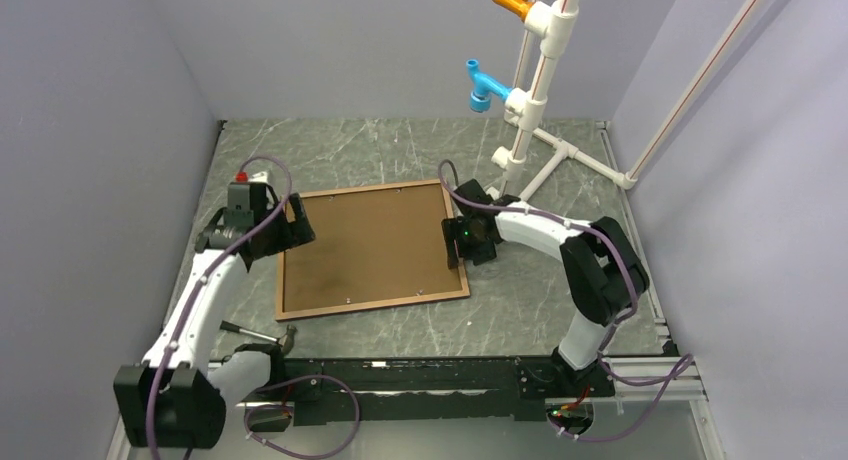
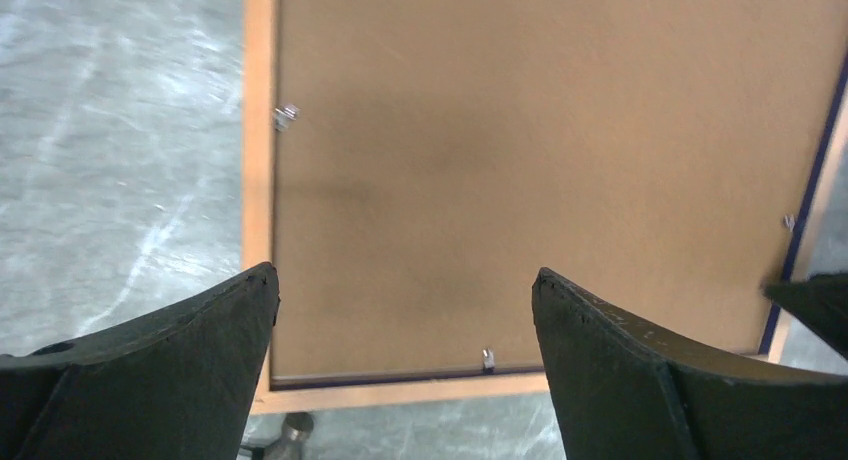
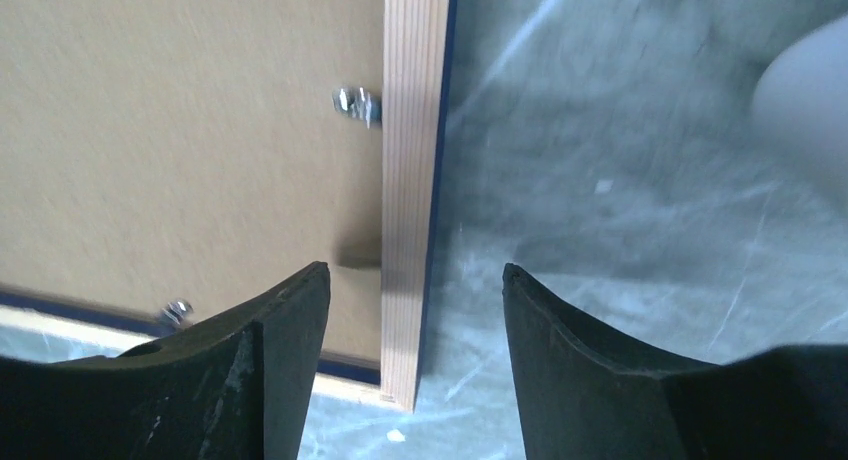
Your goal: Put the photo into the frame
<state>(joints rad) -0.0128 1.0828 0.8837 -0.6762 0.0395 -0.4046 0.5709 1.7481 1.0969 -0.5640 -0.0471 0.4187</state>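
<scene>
Starting at the left edge of the table [image 1: 400,150], from above: left gripper [image 1: 296,223] at the left rail of the frame [image 1: 375,304], fingers spread wide, clamped on nothing. Nearer, toward the near-left corner, what looks like a hammer [image 1: 256,333], flat on the marbled top. More detail from the left wrist: a thin navy line inside the wood rail, small metal clips [image 2: 285,115] at the rim of the brown backing board [image 2: 550,130], and only the hammer's head, cut off at the bottom edge. Fingertips touching the wood or hanging above it? Hanging above it.

Middle of the table: frame lying flat, wood face up, backing board filling it, slightly skewed to the table's edges. Photo not to be made out in any view.

On to the frame's right rail: right gripper [image 1: 452,242] about midway along it, jaws apart, gripping nothing, the rail showing in the gap between them. From the right wrist only: wood grain, navy outer side, one clip close up, all a bit blurred. Pale shape at top right unreadable.

Far-right corner: white pipe stand [image 1: 530,110] with blue and orange fittings, top cut off. Open table along the far edge, a narrower strip at the left, bare room between the right rail and the pipe feet.
</scene>
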